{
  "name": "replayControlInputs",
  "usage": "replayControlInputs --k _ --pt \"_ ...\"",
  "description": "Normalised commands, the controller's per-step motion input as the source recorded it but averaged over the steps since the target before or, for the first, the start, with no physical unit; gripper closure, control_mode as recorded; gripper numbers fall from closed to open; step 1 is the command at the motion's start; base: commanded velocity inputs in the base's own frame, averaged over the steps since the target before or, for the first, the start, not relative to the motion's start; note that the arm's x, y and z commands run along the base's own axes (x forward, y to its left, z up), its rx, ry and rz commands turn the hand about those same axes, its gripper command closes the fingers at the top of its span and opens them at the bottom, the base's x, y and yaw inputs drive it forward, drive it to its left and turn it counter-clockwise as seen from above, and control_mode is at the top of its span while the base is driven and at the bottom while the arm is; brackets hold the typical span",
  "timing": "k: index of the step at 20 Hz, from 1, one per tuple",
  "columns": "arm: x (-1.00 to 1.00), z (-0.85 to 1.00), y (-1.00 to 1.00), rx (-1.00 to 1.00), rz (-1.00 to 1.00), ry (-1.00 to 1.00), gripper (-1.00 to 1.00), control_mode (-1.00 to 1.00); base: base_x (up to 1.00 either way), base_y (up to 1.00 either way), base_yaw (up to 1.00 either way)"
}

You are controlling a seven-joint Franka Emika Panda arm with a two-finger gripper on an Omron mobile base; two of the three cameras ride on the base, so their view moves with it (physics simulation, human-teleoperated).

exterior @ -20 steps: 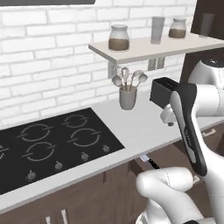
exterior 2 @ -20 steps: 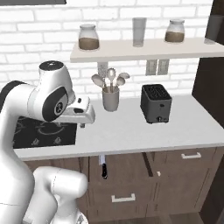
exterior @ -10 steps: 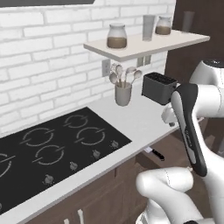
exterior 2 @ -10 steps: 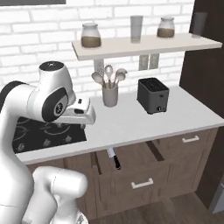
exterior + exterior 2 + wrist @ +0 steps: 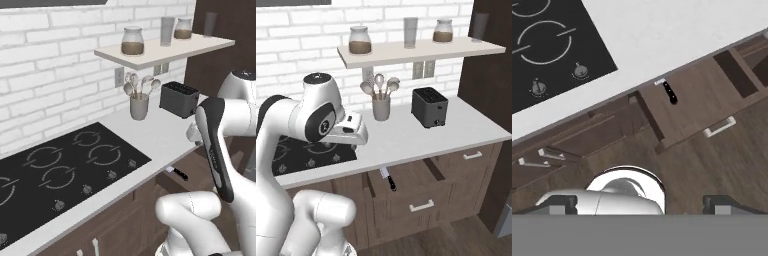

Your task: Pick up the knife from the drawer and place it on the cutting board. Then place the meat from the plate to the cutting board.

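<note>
— Where does the slim kitchen knife with the black handle [image 5: 388,178] lie?

— Inside the pulled-out dark brown wooden drawer with the short silver bar handle [image 5: 421,205], near its back edge, the blade end tucked under the lip of the pale grey bench [image 5: 421,140]. From the hand camera the knife [image 5: 669,91] lies apart from the drawer's side walls, well above the two dark fingers [image 5: 639,202] at the bottom of that view.

— And the fingers themselves?

— Spread wide and holding nothing, poised high over the cabinet fronts, looking down at the drawer [image 5: 689,112].

— What else stands on the bench?

— A black glass hob with ring markings [image 5: 65,172] on the left, a grey cup of wooden and metal utensils [image 5: 381,102] against the white brick wall, and a black two-slot toaster [image 5: 429,106] just to its right. Above them a pale wall shelf [image 5: 421,50] carries two lidded glass jars with brown contents and a grey tumbler.
</note>
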Motion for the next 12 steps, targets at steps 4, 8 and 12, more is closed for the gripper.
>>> replayControlInputs --k 4,8,12 --pt "0.13 -0.53 -0.89 0.02 0.13 0.0 -1.0 -1.0 0.0 0.0 0.0" --pt "0.71 -0.47 -1.0 0.02 0.22 0.0 -1.0 -1.0 0.0 0.0 0.0" --pt "0.81 -0.22 -0.84 0.0 0.24 0.03 -1.0 -1.0 0.0 0.0 0.0"
